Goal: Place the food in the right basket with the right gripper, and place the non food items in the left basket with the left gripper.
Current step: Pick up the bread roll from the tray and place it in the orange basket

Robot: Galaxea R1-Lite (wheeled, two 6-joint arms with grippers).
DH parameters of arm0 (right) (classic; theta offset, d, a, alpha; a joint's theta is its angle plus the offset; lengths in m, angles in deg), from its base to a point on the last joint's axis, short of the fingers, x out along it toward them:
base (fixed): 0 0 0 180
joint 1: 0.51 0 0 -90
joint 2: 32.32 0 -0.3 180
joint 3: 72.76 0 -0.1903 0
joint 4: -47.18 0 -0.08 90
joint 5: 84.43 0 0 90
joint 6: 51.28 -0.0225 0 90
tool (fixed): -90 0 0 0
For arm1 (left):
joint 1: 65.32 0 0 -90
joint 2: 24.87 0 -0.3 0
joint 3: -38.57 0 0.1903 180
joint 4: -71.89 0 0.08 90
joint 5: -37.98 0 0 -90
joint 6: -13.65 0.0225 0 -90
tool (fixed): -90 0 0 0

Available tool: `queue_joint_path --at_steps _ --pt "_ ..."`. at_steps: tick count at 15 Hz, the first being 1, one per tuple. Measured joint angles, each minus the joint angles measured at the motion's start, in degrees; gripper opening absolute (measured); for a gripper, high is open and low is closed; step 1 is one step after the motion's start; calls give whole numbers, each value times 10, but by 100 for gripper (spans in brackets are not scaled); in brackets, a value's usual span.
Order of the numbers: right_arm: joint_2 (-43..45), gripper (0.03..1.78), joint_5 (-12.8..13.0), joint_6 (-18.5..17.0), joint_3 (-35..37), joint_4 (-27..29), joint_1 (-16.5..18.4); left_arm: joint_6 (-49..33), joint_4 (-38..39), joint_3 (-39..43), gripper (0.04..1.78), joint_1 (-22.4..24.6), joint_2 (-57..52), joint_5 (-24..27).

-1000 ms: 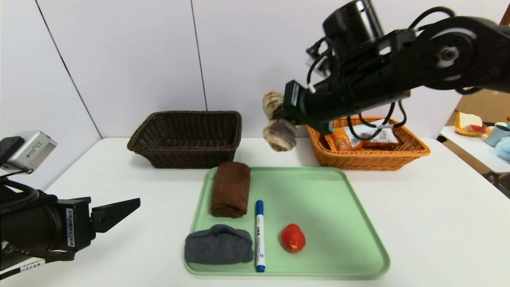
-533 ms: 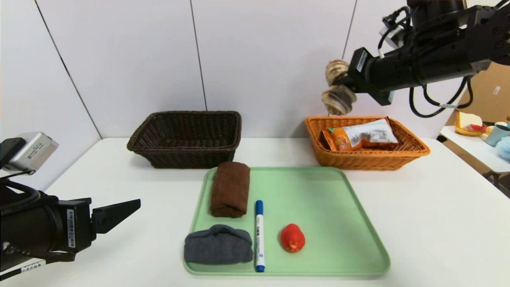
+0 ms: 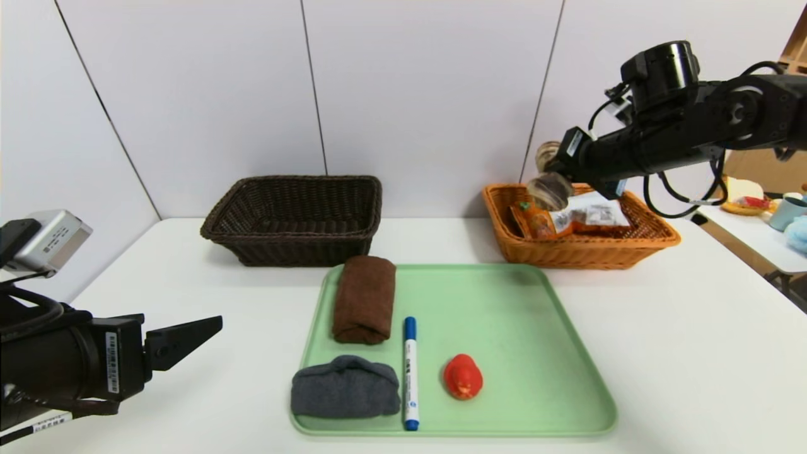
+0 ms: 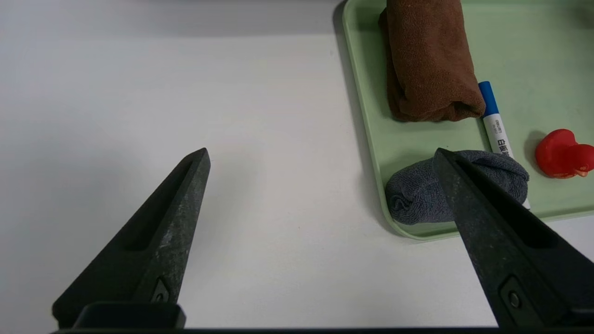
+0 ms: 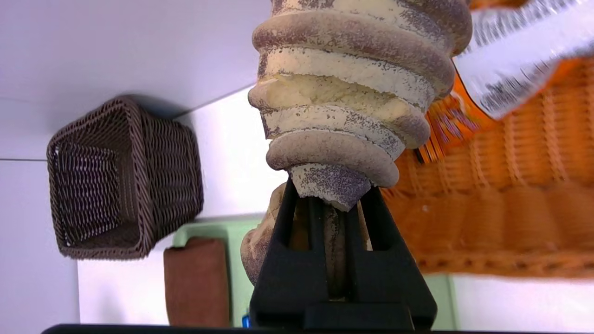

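My right gripper (image 3: 555, 171) is shut on the marbled bread roll (image 3: 550, 188) (image 5: 348, 93) and holds it just above the left end of the orange basket (image 3: 656, 238). The orange snack bag (image 3: 570, 217) lies in that basket. The dark brown basket (image 3: 296, 217) stands at the back left with nothing showing in it. On the green tray (image 3: 542, 353) lie the rolled brown towel (image 3: 364, 298), the grey cloth (image 3: 345, 386), the marker (image 3: 411, 372) and the red toy (image 3: 463, 376). My left gripper (image 4: 320, 160) is open, low over the table left of the tray.
A side table (image 3: 750, 236) at the far right carries a cup and other small things. The white wall stands close behind both baskets. Bare white tabletop (image 3: 693, 353) lies to the right of the tray.
My right arm has carried the bread roll from above the tray's back edge to the right and then down, to just over the orange basket. The left arm has not moved.
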State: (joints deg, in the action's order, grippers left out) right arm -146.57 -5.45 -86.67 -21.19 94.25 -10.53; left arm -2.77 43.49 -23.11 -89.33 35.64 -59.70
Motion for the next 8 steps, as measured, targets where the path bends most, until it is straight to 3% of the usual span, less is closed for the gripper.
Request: queue_joint_path --at_steps 2,3,6,8 --pt "-22 16 0 0 -1 -25 2 0 0 0 169 0 0 0" --pt "-33 25 1 1 -2 -34 3 0 0 2 169 0 0 0" --pt "-59 72 1 0 -3 -49 3 0 0 5 169 0 -1 -1" --pt "-70 94 2 0 -3 -51 3 0 0 7 169 0 -2 -1"
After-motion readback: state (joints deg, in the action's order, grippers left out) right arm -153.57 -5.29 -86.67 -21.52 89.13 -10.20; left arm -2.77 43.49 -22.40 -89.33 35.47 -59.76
